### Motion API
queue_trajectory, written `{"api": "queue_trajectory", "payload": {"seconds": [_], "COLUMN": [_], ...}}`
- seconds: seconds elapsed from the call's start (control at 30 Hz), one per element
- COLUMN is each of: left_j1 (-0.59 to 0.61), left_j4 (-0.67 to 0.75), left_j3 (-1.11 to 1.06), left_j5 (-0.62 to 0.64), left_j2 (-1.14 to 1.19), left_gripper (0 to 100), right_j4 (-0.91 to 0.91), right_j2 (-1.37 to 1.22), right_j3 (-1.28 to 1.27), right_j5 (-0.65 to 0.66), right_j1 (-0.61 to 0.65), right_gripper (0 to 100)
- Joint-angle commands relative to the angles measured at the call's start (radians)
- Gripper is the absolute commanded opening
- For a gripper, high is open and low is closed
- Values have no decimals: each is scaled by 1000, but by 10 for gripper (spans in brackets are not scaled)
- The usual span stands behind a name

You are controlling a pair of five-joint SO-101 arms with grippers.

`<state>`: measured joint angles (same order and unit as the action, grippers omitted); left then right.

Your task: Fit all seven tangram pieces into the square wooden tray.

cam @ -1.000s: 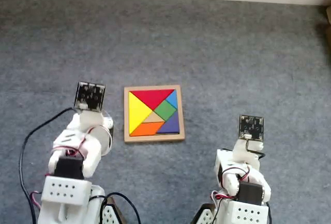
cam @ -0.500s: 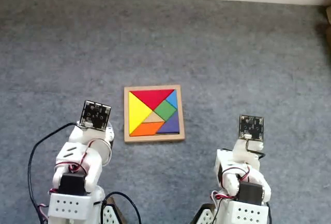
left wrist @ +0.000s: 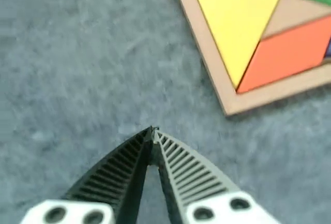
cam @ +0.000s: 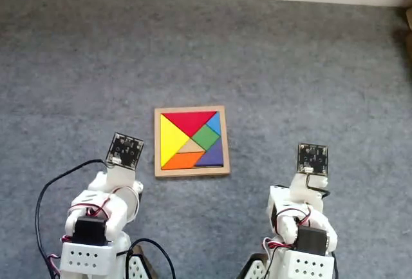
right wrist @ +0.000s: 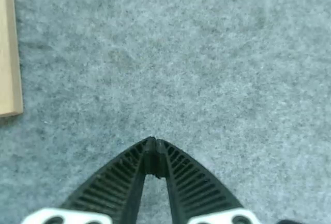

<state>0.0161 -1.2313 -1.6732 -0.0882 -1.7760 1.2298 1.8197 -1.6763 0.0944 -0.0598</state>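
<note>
Tray (cam: 192,173) held all seven pieces (cam: 171,138). Left gripper (left wrist: 153,130) and right gripper (right wrist: 151,140) had jaws closed, empty.

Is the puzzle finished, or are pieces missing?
Looks finished: the wooden tray holds seven pieces: yellow triangle, red triangle, blue triangle, tan triangle, purple triangle, green square, orange parallelogram. Nothing in hand: left gripper and right gripper are shut, empty. Nothing left.

No text, label, brand, number or sign can be read here.
</note>
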Motion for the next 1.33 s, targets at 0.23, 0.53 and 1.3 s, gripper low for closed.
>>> {"api": "queue_trajectory", "payload": {"seconds": [0.23,0.53,1.3], "left_j1": [12,12,12], "left_j4": [-95,-95,-95], "left_j3": [-24,-24,-24], "left_j5": [-9,-9,-9], "left_j2": [-51,-51,-51], "left_gripper": [7,7,7], "right_j4": [-15,-15,-15], "right_j2": [5,5,5], "right_j3": [-117,-117,-117], "right_j5": [11,11,11], "right_j1": [-8,-8,-8], "right_gripper": [5,5,5]}}
